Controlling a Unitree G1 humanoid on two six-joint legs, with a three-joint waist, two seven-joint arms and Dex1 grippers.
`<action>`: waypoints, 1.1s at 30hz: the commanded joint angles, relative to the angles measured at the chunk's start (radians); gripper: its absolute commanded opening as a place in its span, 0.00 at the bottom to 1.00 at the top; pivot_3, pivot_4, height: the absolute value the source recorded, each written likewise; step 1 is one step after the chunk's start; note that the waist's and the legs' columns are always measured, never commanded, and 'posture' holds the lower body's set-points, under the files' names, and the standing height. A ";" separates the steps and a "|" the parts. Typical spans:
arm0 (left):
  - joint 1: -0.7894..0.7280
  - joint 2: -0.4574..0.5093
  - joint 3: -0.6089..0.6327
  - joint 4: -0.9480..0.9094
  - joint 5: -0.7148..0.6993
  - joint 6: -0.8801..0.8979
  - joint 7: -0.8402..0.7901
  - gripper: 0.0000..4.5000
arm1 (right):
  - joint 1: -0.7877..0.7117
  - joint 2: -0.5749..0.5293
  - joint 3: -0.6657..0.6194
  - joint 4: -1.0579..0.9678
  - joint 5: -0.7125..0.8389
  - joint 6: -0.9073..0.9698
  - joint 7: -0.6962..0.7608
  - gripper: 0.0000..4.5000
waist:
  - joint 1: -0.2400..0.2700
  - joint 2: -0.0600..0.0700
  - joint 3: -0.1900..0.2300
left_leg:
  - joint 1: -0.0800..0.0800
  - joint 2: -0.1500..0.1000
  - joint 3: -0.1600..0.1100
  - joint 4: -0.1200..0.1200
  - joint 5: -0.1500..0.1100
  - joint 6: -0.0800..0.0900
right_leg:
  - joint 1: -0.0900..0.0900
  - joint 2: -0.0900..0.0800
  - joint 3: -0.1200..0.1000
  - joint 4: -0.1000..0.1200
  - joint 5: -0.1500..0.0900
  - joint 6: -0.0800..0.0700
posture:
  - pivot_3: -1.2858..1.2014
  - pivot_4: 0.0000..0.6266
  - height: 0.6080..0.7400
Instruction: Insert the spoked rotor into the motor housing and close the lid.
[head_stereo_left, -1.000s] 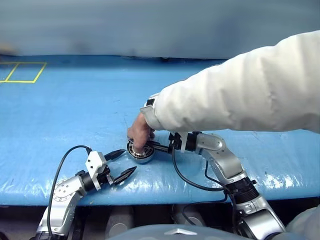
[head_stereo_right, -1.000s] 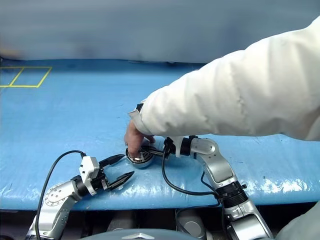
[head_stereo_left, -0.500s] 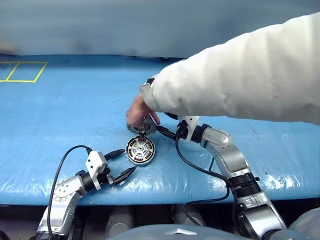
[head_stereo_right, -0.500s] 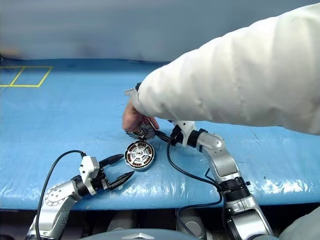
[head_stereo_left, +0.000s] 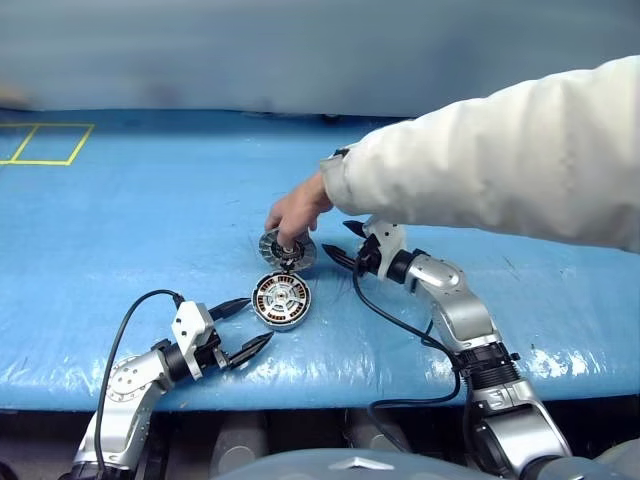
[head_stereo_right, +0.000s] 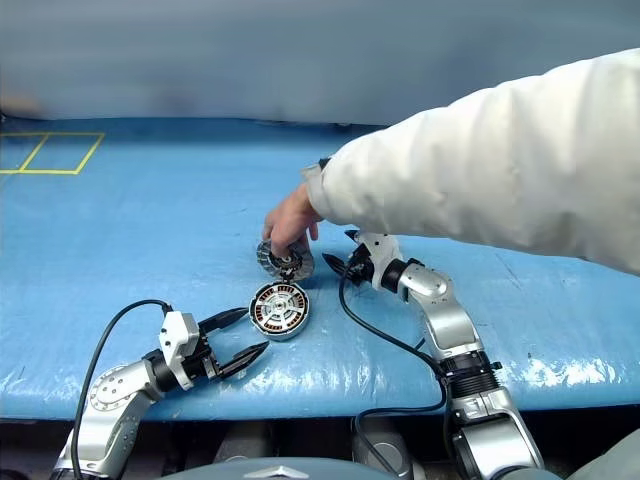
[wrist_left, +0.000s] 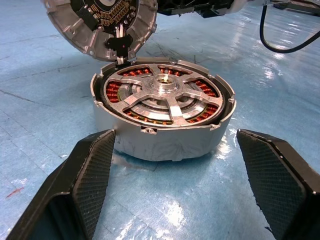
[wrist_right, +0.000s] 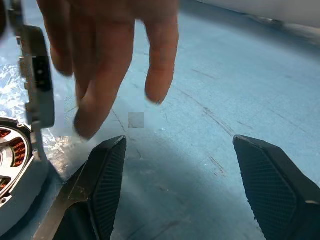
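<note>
The motor housing (head_stereo_left: 281, 300) lies open on the blue table, copper windings showing. The spoked rotor (wrist_left: 165, 92) sits inside it, silvery spokes and hub facing up. The lid (head_stereo_left: 288, 250) stands tilted just behind the housing, still joined to it, its segmented face with the dark centre (wrist_left: 102, 20) towards me. A person's hand (head_stereo_left: 297, 212) rests its fingers on the lid. My left gripper (head_stereo_left: 258, 320) is open, close in front of and left of the housing. My right gripper (head_stereo_left: 336, 241) is open and empty, to the right of the lid.
The person's white sleeve (head_stereo_left: 500, 160) reaches in from the right, above my right arm. A yellow square (head_stereo_left: 40, 143) is marked at the far left of the blue table cover (head_stereo_left: 150, 220). The table's front edge (head_stereo_left: 320, 395) runs just below my left gripper.
The person's hand swung the lid up off the housing and back, uncovering the inside. My right gripper drew away from the housing, back and to the right. The left gripper stayed still.
</note>
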 joint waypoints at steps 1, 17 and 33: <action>0.005 -0.005 -0.002 -0.006 -0.004 -0.012 -0.003 0.92 | -0.017 0.004 -0.017 -0.002 -0.009 -0.004 -0.020 0.79 | 0.000 0.000 0.000 | 0.000 0.000 0.000 0.000 0.000 0.000 | 0.000 0.000 0.000 0.000 0.000 0.000 | 0.52 0.24 1.00; 0.026 -0.013 0.007 -0.015 -0.011 -0.015 -0.002 0.92 | -0.052 0.038 -0.010 0.066 -0.040 0.032 -0.068 0.08 | -0.001 0.000 0.000 | 0.000 0.000 0.000 0.000 0.000 0.000 | 0.000 0.000 0.000 0.000 0.000 0.000 | 0.52 0.24 1.00; 0.037 -0.021 0.008 -0.012 -0.005 -0.026 0.007 0.92 | -0.227 0.160 0.026 0.133 0.064 0.055 0.132 0.08 | -0.005 0.000 0.000 | -0.001 0.000 -0.001 -0.001 0.000 0.000 | 0.000 0.000 0.000 0.000 0.002 0.002 | 0.52 0.24 1.00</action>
